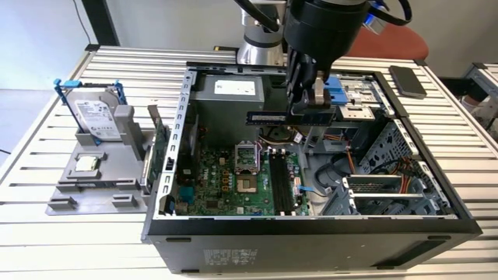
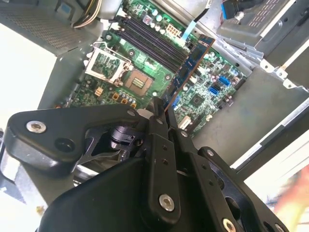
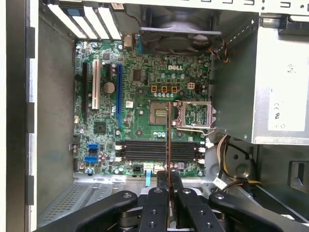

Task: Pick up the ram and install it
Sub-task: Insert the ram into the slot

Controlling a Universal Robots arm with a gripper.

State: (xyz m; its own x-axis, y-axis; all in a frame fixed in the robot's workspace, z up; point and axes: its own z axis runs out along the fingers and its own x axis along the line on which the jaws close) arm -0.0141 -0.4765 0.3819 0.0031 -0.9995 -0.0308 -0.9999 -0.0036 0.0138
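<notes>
- Tool [image 1: 311,111] was closed tight on the ram [image 1: 274,118], fingers pinching its flat faces; the same grip showed in the second wrist view, tool [image 2: 161,108] on ram [image 2: 190,63].
- Ram was held in the air, level, long side running 9-to-3 in the exterior view. The stick poked out about evenly toward 9 and 3 o'clock from the fingers.
- It hung over the open computer case [image 1: 167,175], toward 12 o'clock of the motherboard [image 1: 225,186], in front of the grey power supply [image 1: 230,93].
- Ram was not seated. The memory slots [image 1: 281,184] ran 12-to-6 in the exterior view, so the stick sat crosswise to them and above them.
- In the first wrist view the ram [image 3: 168,145] showed edge-on as a thin line between the tool [image 3: 168,181] fingers, crossing over the memory slots [image 3: 159,150] with the CPU socket [image 3: 193,116] beyond.
- Hard drive [image 1: 97,114] in a blue frame stood upright on a grey holder [image 1: 93,181] at 9 o'clock in the exterior view, well apart from the tool.
- Green expansion card [image 1: 161,146] stood upright just beside the case wall, on its 9 o'clock side.
- Case and holder rested on the slatted surface [image 1: 78,245].
</notes>
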